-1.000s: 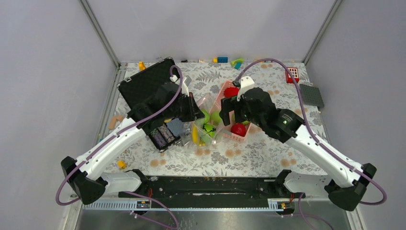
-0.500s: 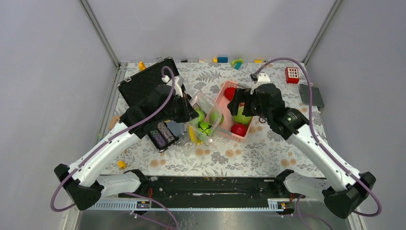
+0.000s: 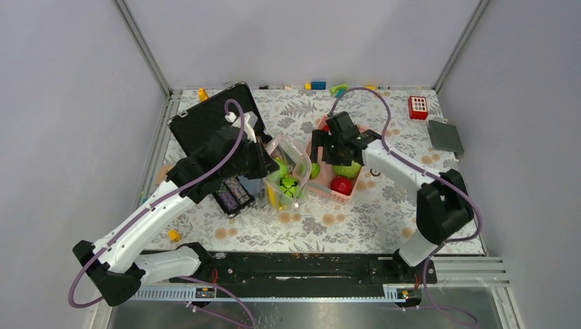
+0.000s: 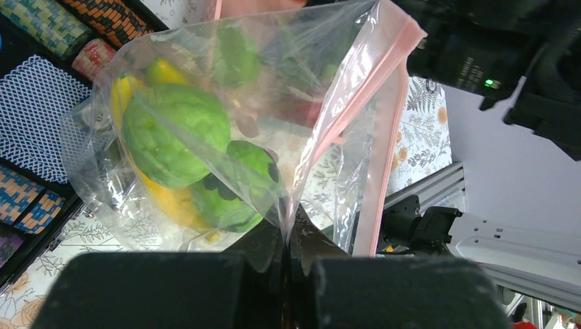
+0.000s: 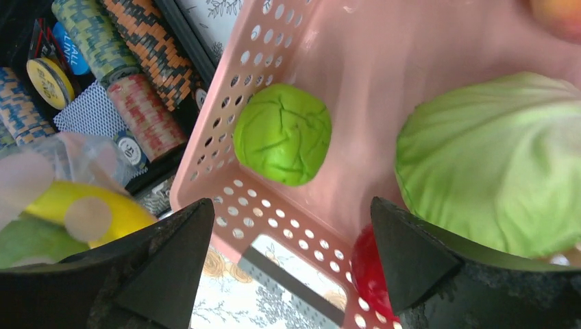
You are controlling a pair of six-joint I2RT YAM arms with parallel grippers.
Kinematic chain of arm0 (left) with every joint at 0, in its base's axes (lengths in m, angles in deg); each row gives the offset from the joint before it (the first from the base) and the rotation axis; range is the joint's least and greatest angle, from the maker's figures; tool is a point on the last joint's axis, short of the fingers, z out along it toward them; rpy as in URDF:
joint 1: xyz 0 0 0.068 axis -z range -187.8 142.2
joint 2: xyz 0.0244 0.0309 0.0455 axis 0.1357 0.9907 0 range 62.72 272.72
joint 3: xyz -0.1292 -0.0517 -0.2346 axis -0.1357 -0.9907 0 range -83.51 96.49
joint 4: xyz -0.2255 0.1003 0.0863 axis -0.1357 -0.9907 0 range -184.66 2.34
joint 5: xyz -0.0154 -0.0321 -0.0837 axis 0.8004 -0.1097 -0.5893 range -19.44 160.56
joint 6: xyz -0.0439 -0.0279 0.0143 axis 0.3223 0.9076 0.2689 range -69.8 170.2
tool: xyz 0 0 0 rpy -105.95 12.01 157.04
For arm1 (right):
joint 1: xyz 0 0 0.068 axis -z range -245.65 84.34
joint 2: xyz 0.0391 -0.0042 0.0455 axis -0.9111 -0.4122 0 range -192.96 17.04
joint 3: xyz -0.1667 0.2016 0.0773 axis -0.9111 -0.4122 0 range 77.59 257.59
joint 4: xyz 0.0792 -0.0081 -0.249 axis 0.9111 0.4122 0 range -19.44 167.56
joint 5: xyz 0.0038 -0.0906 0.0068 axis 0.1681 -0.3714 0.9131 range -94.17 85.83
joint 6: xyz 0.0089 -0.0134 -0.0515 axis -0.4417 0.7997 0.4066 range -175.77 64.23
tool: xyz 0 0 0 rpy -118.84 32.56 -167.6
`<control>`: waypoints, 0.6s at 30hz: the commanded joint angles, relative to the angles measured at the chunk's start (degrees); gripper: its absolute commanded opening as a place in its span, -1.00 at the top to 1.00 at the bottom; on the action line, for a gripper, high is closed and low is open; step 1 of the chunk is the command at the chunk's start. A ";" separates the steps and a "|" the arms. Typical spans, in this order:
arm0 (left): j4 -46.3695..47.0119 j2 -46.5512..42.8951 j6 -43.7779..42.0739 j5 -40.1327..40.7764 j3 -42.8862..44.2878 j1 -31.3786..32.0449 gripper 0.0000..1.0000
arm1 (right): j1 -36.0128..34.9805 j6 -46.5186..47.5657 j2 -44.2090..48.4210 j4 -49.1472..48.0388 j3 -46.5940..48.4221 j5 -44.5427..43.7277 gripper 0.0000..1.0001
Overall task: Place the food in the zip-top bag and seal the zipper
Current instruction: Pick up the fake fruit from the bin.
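Right tool (image 5: 289, 205), fingers spread, hangs over green fruit (image 5: 282, 142) in basket (image 5: 288, 41); left tool (image 4: 288, 253) pinches bag (image 4: 342, 103).

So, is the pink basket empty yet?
Not empty. The right wrist view shows a green fruit, a cabbage and a red apple lying inside the basket.

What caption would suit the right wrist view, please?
Open end effector over basket containing green fruit, cabbage and red apple.

The floral tabletop (image 3: 356, 219) carries an open black poker-chip case (image 3: 205, 120) toward its far left corner and a pink basket (image 3: 333, 197) mid-table. A red block (image 3: 418, 107) and a grey baseplate (image 3: 446, 136) lie near the far right corner, and a blue brick (image 3: 318, 86) lies at the far edge.
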 commanded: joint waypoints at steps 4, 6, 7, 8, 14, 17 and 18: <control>2.14 -1.80 0.32 2.60 -0.66 -0.09 1.00 | 0.40 -3.19 -8.00 -4.32 5.91 3.30 -0.80; 2.15 -1.59 0.22 2.27 -0.77 -0.09 1.00 | 0.39 -3.50 -9.89 -3.62 6.35 3.07 -0.79; 2.13 -1.57 0.22 2.16 -0.84 -0.09 1.00 | 0.41 -3.58 -10.82 -3.48 6.51 3.72 -0.78; 2.18 -1.57 0.22 2.29 -0.94 -0.09 1.00 | 0.44 -3.69 -11.57 -3.56 6.49 4.17 -0.77; 2.41 -0.06 0.31 1.95 -0.47 -0.09 1.00 | 0.31 -6.34 -15.68 -5.45 5.51 5.61 -0.72; 2.41 0.55 0.40 2.15 -0.23 -0.09 1.00 | 0.37 -6.26 -17.60 -5.45 5.47 5.15 -0.70; 2.41 0.82 0.40 2.13 -0.06 -0.09 1.00 | 0.32 -6.28 -18.35 -5.49 5.48 5.07 -0.70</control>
